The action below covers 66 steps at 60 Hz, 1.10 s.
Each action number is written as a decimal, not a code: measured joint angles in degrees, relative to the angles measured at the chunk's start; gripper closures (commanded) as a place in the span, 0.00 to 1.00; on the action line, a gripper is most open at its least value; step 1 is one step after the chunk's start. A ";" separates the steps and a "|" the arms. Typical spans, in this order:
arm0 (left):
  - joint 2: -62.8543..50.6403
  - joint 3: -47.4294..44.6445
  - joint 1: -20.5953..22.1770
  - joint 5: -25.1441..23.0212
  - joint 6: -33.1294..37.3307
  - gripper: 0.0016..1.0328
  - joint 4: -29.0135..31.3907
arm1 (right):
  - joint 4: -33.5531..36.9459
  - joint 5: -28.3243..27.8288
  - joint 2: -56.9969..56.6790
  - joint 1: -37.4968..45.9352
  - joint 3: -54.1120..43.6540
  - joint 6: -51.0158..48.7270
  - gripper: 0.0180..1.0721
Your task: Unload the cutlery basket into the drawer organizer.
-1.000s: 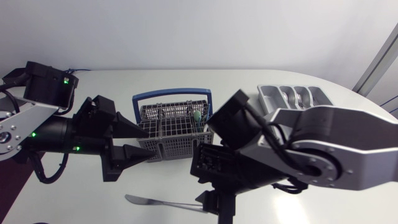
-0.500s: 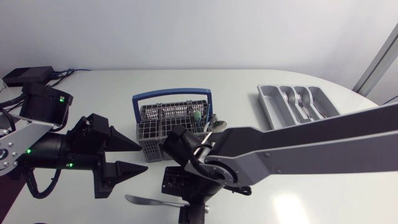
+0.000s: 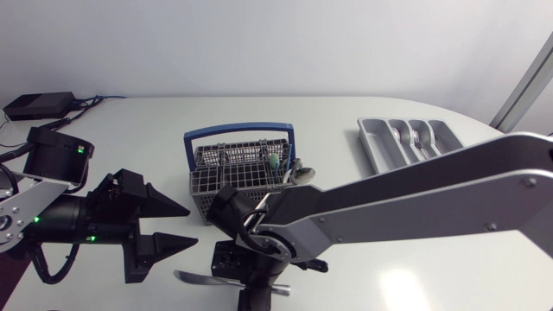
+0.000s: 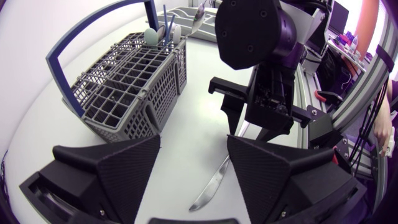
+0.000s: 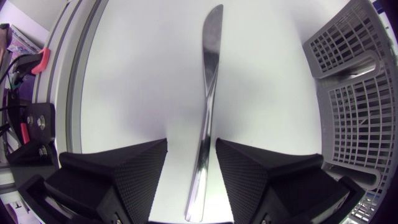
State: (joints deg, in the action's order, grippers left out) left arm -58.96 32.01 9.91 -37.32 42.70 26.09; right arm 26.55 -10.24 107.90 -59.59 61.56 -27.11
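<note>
Your right gripper [image 5: 191, 144] stands open with the knife [image 5: 210, 74] lying between its jaws; your left gripper [image 4: 193, 140] gapes wide.

The white table [image 3: 147, 130] carries a grey cutlery basket [image 3: 212, 181] at centre, an organizer tray [image 3: 369, 141] at upper right, and seemingly a knife [image 3: 195, 278] at the lower edge.

No readable text
You are seeing no legible letters, numbers or signs on the cutlery basket [image 3: 210, 175], the drawer organizer [image 3: 370, 143] or the knife [image 5: 209, 93].
</note>
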 measured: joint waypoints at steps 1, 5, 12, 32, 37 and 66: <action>0.00 -0.07 -0.04 -0.04 0.04 0.28 0.00 | 0.00 0.02 0.11 0.00 0.00 -0.02 0.48; 0.07 -0.31 -0.17 -0.20 0.63 0.28 0.00 | -0.02 0.20 0.35 0.00 0.28 -0.20 0.52; 0.11 -0.94 -0.17 -0.42 1.11 0.28 0.00 | 0.00 0.44 1.07 0.00 1.16 -0.42 0.57; 0.11 -2.47 -1.62 -1.44 2.75 0.28 0.24 | 0.44 0.66 3.15 0.00 3.67 -1.68 0.88; 0.11 -2.62 -1.66 -1.46 3.02 0.28 0.22 | 0.42 0.66 3.23 0.00 3.76 -1.66 0.89; 0.09 -3.39 -1.66 -1.68 3.67 0.28 0.22 | 0.68 -0.46 2.23 0.02 2.78 -1.66 0.94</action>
State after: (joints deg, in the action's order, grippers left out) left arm -58.87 28.62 8.25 -39.00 46.37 26.30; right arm 27.22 -10.70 110.13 -59.57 64.34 -28.77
